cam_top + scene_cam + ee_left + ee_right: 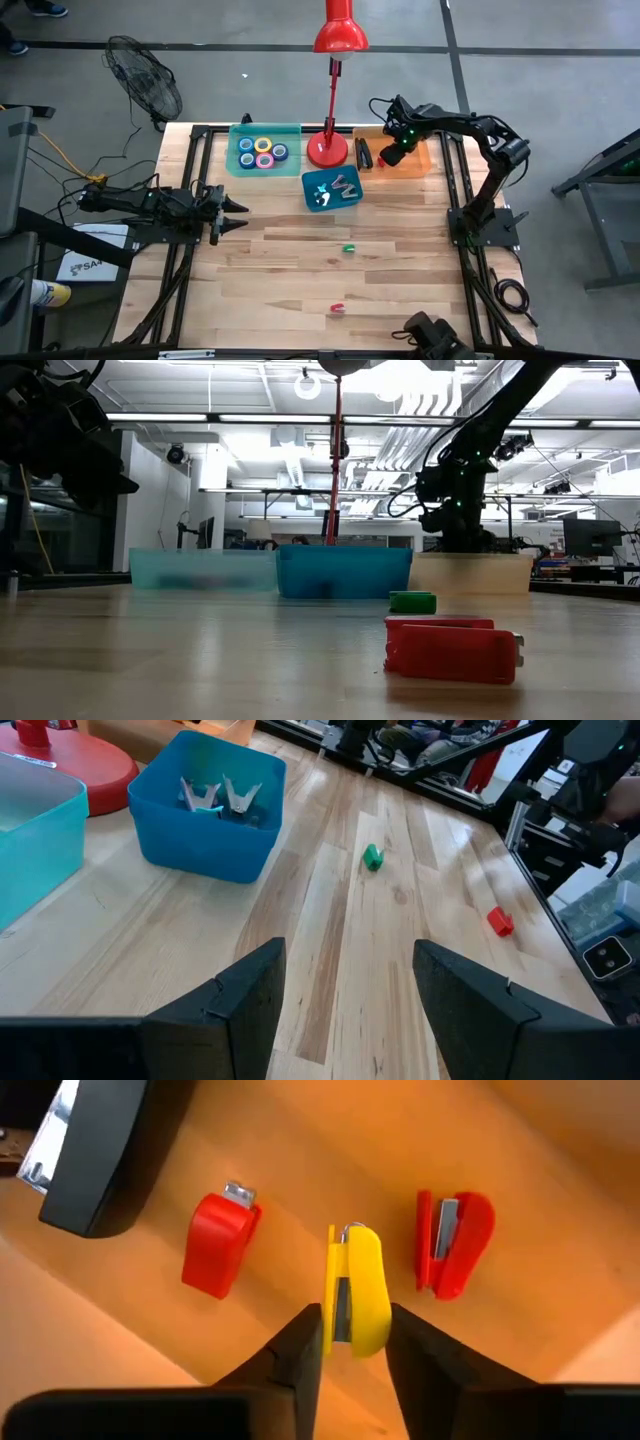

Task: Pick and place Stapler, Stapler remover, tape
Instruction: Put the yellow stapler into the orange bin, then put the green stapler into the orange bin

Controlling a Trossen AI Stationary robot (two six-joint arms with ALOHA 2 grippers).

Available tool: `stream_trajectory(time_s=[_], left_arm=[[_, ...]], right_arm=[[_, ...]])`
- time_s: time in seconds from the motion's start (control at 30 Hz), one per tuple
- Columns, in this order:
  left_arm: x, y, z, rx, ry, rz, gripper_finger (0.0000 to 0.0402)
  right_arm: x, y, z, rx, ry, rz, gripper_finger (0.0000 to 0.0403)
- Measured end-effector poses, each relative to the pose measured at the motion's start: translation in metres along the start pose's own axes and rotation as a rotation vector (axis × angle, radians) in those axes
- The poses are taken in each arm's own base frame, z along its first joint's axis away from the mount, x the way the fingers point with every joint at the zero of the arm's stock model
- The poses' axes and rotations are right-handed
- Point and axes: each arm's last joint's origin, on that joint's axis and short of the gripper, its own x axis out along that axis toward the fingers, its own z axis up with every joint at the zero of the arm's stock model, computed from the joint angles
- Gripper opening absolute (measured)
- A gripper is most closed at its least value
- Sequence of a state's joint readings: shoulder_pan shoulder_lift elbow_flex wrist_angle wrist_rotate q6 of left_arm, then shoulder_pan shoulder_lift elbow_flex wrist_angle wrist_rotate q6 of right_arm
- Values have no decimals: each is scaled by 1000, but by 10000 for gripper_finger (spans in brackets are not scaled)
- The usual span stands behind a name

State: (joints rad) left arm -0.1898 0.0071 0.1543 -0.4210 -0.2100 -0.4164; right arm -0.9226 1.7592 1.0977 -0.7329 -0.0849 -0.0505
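Note:
My right gripper (pixel 392 155) reaches down into the orange tray (pixel 420 163) at the table's far side and is shut on a small yellow stapler (pixel 357 1285). Two red mini staplers (pixel 218 1245) (pixel 455 1240) and a black stapler (pixel 90 1150) lie on the tray floor. A green mini stapler (pixel 349 248) and a red one (pixel 337 308) lie on the bare table. Coloured tape rolls (pixel 262 152) sit in the teal tray (pixel 240 130). Staple removers (pixel 338 187) lie in the blue bin (pixel 205 860). My left gripper (pixel 238 212) hovers open at the table's left. My right gripper pinches the yellow stapler between its two fingers, at its near end (pixel 355 1342), coming from above and pointing down into the orange tray. The fingers (pixel 300 1342) lie along the stapler's two long sides. Whether the stapler rests on the tray floor I cannot tell.
A red desk lamp stands with its round base (pixel 327 150) between the teal tray and the orange tray, its pole and shade (pixel 340 35) rising over the far edge. The blue bin sits just in front of it. Bare wood spreads across the table's middle and near side.

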Motion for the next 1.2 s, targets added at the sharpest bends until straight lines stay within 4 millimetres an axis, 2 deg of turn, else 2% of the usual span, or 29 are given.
stream_trajectory(time_s=[0.33,0.47,0.63,0.77,0.97,1.2], left_arm=[[0,0,0,0,0,0,217],[0,0,0,0,0,0,217],[0,0,0,0,0,0,217],[0,0,0,0,0,0,217],[0,0,0,0,-1,-1,217],[0,0,0,0,0,0,217]], right_arm=[[-5,4,-5,71,32,50,156],[-16,7,-5,73,-6,49,167],[-43,21,-10,50,-86,109,169],[-69,44,-17,-32,-163,150,169],[-100,89,-36,-173,-252,214,169],[-110,149,-62,-376,-261,271,169]])
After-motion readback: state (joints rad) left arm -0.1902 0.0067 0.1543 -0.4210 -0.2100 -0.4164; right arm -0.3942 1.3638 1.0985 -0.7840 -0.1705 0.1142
